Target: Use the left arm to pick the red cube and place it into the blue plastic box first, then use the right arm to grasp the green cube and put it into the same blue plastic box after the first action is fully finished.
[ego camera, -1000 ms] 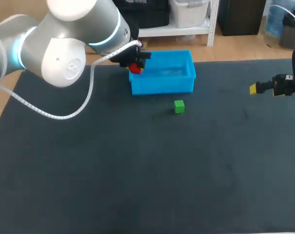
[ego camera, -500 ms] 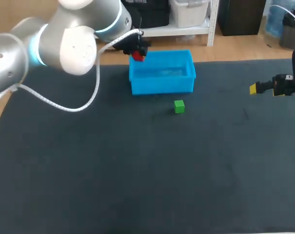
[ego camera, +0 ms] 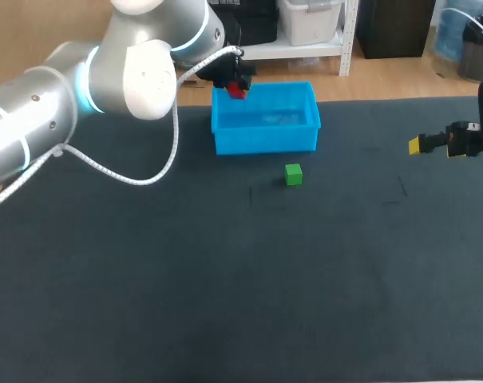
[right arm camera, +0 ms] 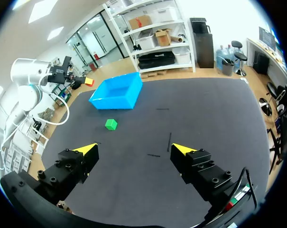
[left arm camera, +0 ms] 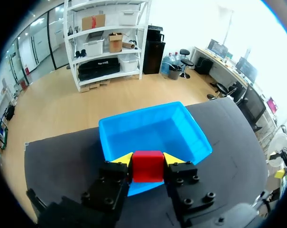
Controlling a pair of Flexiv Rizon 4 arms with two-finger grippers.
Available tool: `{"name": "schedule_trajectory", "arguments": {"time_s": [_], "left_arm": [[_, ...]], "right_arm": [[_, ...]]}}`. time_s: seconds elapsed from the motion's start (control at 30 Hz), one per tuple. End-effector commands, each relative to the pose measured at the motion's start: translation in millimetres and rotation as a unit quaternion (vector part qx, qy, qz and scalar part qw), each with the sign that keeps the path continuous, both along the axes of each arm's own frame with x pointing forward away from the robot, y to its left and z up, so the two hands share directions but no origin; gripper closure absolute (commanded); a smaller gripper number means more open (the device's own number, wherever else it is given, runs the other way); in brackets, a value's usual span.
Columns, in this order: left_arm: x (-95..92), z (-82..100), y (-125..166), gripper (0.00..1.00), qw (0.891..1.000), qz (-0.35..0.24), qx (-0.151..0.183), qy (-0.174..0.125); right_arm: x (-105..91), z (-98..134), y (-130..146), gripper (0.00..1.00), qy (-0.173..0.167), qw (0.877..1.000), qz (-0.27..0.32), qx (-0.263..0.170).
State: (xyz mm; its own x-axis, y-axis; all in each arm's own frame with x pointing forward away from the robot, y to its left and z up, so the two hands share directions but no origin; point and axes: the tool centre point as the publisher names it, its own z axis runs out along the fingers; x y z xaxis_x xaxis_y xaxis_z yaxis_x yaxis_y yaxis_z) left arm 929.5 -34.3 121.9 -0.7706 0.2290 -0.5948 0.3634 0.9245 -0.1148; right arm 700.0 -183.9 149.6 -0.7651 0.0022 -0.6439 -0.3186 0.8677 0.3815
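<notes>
The left arm [ego camera: 81,96] comes in from the left side and reaches across to the far end of the table [ego camera: 225,279]. Its left jaws are clamped on the red cube [ego camera: 239,91]. In the left wrist view the two yellow fingertips [left arm camera: 125,158] press against the cube's opposite sides, and the red cube [left arm camera: 148,167] sits squarely between them. The cube is held up in the air, off the table, at the far left corner of the blue plastic box [ego camera: 265,142]. It is not down inside the box. From the wrist, the box [left arm camera: 138,115] lies just ahead of and below the cube, with its open top showing a bare blue floor.

The green cube [ego camera: 294,174] rests on the dark table just in front of the box's near wall. It is close to the box but not touching it.

The right arm [ego camera: 473,140] stays at the right side of the table, well apart from both the box and the cubes. Its right jaws are spread wide and hold nothing. The yellow tips [right arm camera: 88,149] stand far apart over bare table. The green cube [right arm camera: 111,124] and the box [right arm camera: 115,95] are well ahead of them, and the red cube [right arm camera: 89,81] shows beside the box's end.
</notes>
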Motion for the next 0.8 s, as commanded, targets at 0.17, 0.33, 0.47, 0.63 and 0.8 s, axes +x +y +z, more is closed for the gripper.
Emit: {"name": "schedule_trajectory", "arguments": {"time_s": [0.17, 0.33, 0.47, 0.63, 0.8], "left_arm": [[20.6, -23.9, -7, 1.00, 1.000, 0.002, 0.001, 0.022], [26.1, -36.2, -9, 1.00, 0.999, 0.008, 0.002, 0.035], [28.4, -44.6, -9, 1.00, 0.999, 0.009, 0.001, 0.045], [30.7, -49.4, -8, 1.00, 0.998, 0.016, 0.005, 0.055], [30.9, -53.5, -8, 1.00, 0.998, 0.019, 0.007, 0.061]], "right_arm": [[-0.1, 0, -1, 0.00, 0.000, 1.000, 0.001, 0.000], [-0.1, 0, -1, 0.00, 0.000, 1.000, 0.001, 0.000], [-0.1, 0, -1, 0.00, 0.000, 1.000, 0.001, 0.000], [-0.1, 0, -1, 0.00, 0.000, 1.000, 0.001, 0.000], [-0.1, 0, -1, 0.00, 0.000, 1.000, 0.001, 0.000]]}}
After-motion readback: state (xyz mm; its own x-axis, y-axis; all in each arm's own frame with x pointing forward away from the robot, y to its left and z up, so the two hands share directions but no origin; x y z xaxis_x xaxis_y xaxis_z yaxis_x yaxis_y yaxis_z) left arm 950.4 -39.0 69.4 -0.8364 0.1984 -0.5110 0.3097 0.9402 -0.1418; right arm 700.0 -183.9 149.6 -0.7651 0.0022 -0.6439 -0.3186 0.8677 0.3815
